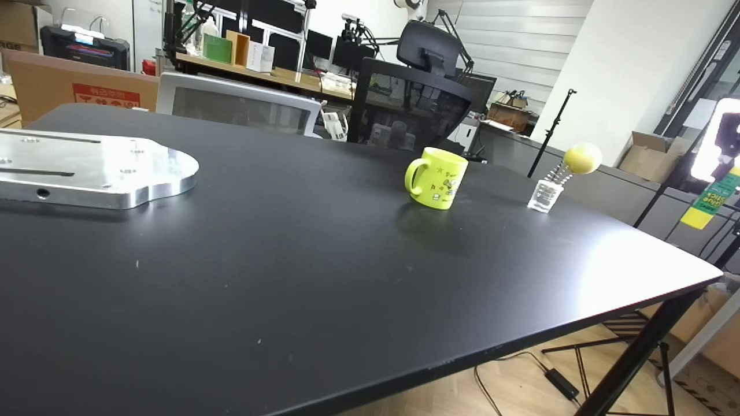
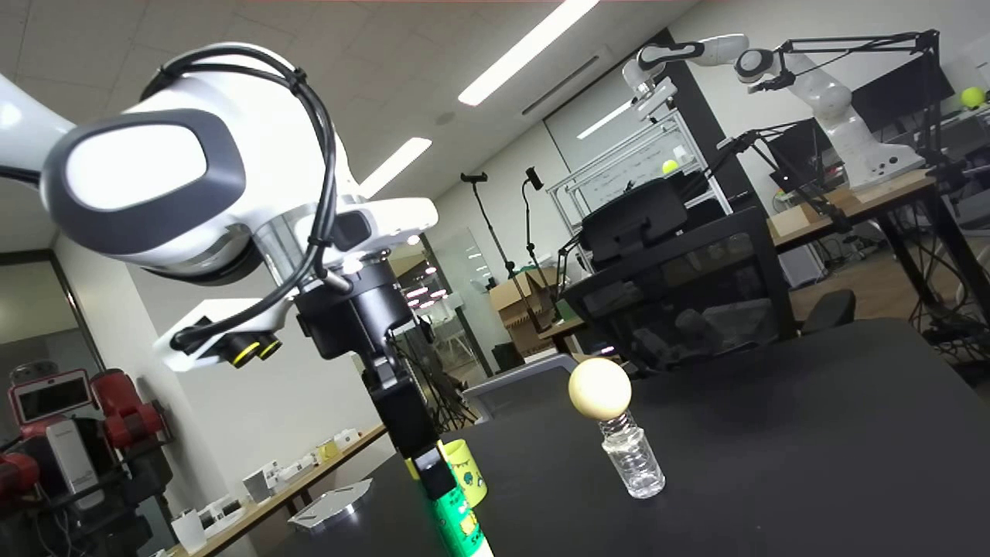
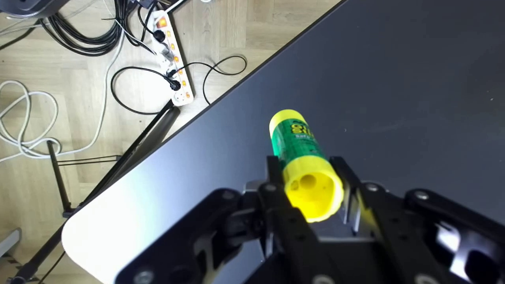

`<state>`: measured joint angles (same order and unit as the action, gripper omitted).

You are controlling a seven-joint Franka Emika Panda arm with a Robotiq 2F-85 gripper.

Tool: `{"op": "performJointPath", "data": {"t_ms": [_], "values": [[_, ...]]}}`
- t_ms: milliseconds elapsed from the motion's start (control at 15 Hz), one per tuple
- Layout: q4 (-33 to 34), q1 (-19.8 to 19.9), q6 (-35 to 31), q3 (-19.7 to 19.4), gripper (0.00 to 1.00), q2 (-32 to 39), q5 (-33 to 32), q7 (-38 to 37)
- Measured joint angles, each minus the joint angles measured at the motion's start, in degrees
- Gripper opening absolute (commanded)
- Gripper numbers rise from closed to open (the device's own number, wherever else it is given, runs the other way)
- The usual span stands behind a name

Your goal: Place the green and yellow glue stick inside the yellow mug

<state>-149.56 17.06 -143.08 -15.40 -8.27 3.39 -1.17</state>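
The glue stick, green with yellow ends, is held in my gripper [image 3: 304, 159] in the wrist view [image 3: 296, 141]. The fingers close on both sides of its near yellow end, and its body points away from the gripper. It hangs tilted in the air in both exterior views, at the right edge [image 1: 712, 199] and under the gripper's fingers [image 2: 459, 517]. The yellow mug [image 1: 439, 179] stands upright on the dark table, its handle to the left there. In an exterior view the mug [image 2: 467, 470] is partly hidden behind the gripper and glue stick. It is out of the wrist view.
A small clear cup [image 1: 544, 195] with a spring and a yellow ball [image 1: 583, 158] on top stands on the table [image 1: 277, 277], right of the mug there. A flat metal plate [image 1: 87, 167] lies on the far left. Chairs [image 1: 413, 104] stand against the table's far edge.
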Motion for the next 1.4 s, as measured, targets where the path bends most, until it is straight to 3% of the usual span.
{"op": "performJointPath", "data": {"t_ms": [267,800,1133,1400], "values": [[2.75,-2.82,-0.04,3.76,0.09,1.5,-0.07,-2.02],[14.26,-13.8,-1.13,14.59,0.09,9.48,-2.97,-12.35],[20.73,-19.02,-5.92,17.61,0.09,15.27,-3.38,-13.29],[24.06,-20.67,-9.24,19.09,0.09,19.27,-1.23,-11.7]]}}
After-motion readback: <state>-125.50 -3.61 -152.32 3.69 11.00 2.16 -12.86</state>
